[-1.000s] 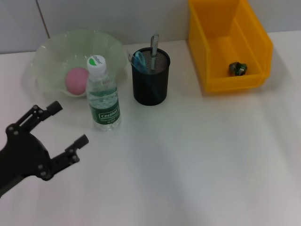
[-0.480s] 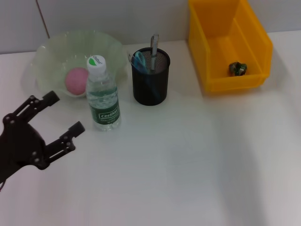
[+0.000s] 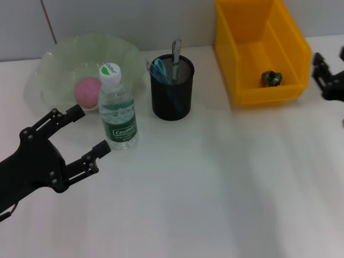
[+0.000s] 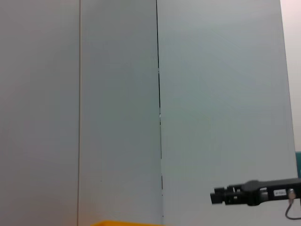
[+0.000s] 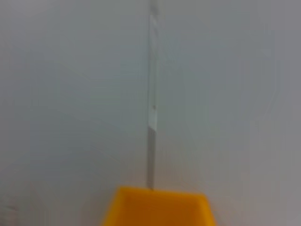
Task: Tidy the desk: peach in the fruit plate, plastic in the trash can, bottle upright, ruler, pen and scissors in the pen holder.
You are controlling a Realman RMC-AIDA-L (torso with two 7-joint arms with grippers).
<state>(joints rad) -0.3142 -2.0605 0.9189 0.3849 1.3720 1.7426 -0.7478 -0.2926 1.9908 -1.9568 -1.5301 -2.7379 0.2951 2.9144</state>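
clear plastic bottle (image 3: 118, 107) upright, left of centre; peach (image 3: 87, 91) in plate (image 3: 59, 62). our left gripper (image 3: 80, 136) spread wide held high, clear of bottle. right gripper (image 3: 329, 75) at right edge, fingers unreadable.

Bright, even light, soft shadows; right wrist view seems blurred.

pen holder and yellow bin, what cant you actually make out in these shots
- Pen holder, head view: its mesh wall hides the lower parts of the items inside; of the ruler, only the upper part can be picked out.
- Yellow bin: the dark green scrap is too small to identify.
- Right gripper: cut off by the frame edge.
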